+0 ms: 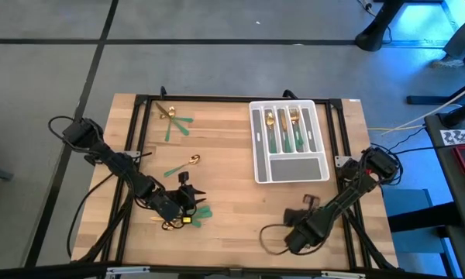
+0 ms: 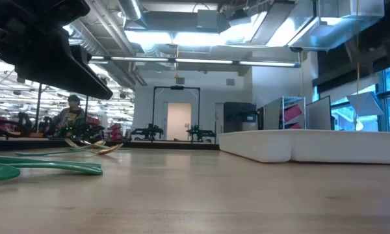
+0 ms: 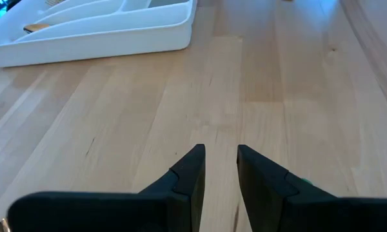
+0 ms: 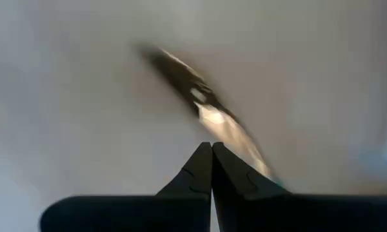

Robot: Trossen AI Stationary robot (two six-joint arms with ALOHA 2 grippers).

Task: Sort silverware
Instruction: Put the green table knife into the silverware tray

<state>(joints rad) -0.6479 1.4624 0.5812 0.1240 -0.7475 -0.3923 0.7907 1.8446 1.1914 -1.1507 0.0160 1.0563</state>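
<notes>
Your left claw (image 1: 187, 195) sits low near the front-left part of the desk (image 1: 232, 194), fingers (image 3: 192, 169) parted by a narrow gap with nothing seen between them in the left wrist view. Right beside it lies a small heap of silverware (image 1: 192, 217), green handles and gold heads, close to the desk's front edge; you can't tell if the claw touches it. One loose spoon (image 1: 182, 165) lies farther back, clear wood all around it. Another cluster of pieces (image 1: 173, 120) sits near the back-left corner, tight against the black frame rail (image 1: 139, 124) there.

The tray (image 1: 290, 167) stands right of centre toward the back edge; three slots hold sorted pieces (image 1: 284, 130), the wide front compartment shows bare grey. In the low view its white wall (image 2: 312, 146) fills the right side.

Your right claw (image 1: 306, 203) is moving at the front right, just in front of the tray, fingertips pressed together, holding nothing visible.

Between the two claws you get a wide strip of bare wood. The left wrist view shows open boards from the fingers up to the tray's side.
</notes>
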